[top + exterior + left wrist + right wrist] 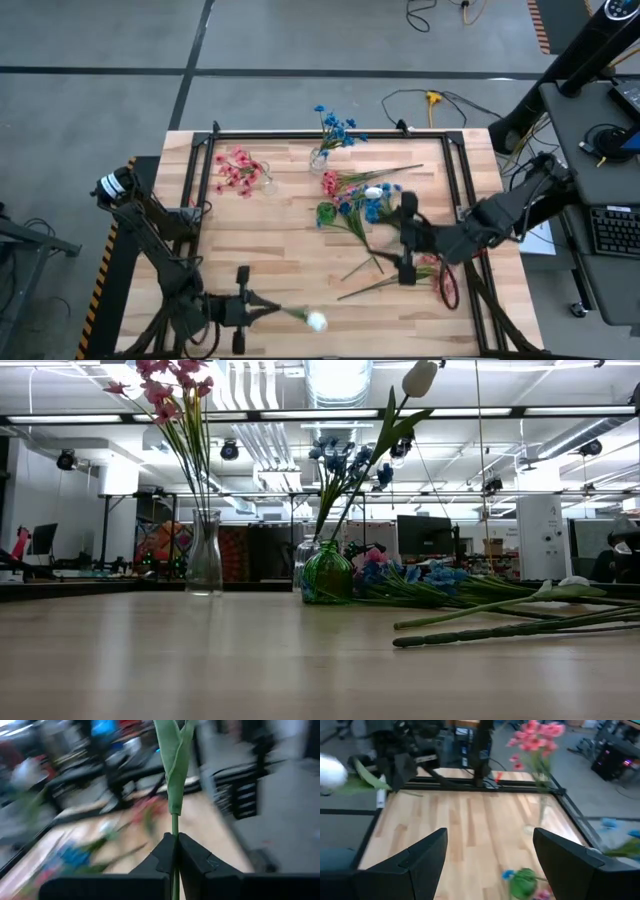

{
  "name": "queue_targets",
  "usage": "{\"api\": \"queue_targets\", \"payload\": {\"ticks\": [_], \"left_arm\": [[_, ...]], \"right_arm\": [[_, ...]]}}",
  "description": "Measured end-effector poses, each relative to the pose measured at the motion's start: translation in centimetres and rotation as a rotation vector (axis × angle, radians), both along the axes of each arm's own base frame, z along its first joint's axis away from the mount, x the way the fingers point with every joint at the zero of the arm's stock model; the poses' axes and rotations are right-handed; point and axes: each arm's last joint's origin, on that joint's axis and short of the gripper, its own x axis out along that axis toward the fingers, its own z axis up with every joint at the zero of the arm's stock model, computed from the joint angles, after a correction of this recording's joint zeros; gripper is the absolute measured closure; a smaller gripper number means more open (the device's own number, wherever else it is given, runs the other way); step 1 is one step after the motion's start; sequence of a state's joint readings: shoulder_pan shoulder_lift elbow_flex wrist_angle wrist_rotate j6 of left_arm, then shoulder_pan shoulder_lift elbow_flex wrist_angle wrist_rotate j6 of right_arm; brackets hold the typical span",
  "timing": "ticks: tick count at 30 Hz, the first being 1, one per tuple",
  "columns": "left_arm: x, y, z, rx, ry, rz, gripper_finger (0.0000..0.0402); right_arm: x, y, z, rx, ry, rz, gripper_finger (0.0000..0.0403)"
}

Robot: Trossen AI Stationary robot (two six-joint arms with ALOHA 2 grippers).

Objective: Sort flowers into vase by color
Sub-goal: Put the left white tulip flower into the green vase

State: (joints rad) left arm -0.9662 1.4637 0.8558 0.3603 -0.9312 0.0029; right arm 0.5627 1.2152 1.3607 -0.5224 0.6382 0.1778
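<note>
A: Where is the left gripper (262, 309) now?
B: It is near the front edge of the tabletop (280, 250), and its fingers (165, 855) are pressed together on the green stem of a white flower (316, 321). The white head points toward the middle of the front edge.

A: And the right gripper (490, 862)?
B: It is over the right half of the tabletop, beside the loose pile (365, 195) of pink, blue and white flowers. Its fingers are wide apart and hold nothing.

A: Which flowers are in vases already?
B: Pink flowers (236, 170) stand in a clear vase (204, 560) at the back left. Blue flowers (335, 125) stand in a second clear vase (319, 158) at the back middle. A green vase (327, 575) stands near the pile. Some long stems (375, 285) lie flat on the tabletop, near the right gripper
</note>
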Motion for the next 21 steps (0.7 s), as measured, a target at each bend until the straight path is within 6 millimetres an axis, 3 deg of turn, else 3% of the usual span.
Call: {"api": "queue_targets", "payload": {"ticks": [3,6,12,21], "left_arm": [[1.0,0.3,1.0,0.042,-0.049,-0.157,0.0402],[2.0,0.9,1.3,0.092,-0.083,-0.207,0.0402],[3.8,2.2,0.3,0.103,-0.081,-0.252,0.0401],[3.0,4.7,-2.2,-0.012,-0.249,-0.257,0.0401]], "right_arm": [[0.2,1.0,-1.5,0.003,-0.024,0.029,0.0117],[0.4,1.6,-3.0,-0.010,-0.048,0.042,0.0117],[0.8,1.9,-6.2,-0.009,-0.098,0.049,0.0117],[0.8,1.9,-9.6,0.001,-0.176,0.060,0.0117]]}}
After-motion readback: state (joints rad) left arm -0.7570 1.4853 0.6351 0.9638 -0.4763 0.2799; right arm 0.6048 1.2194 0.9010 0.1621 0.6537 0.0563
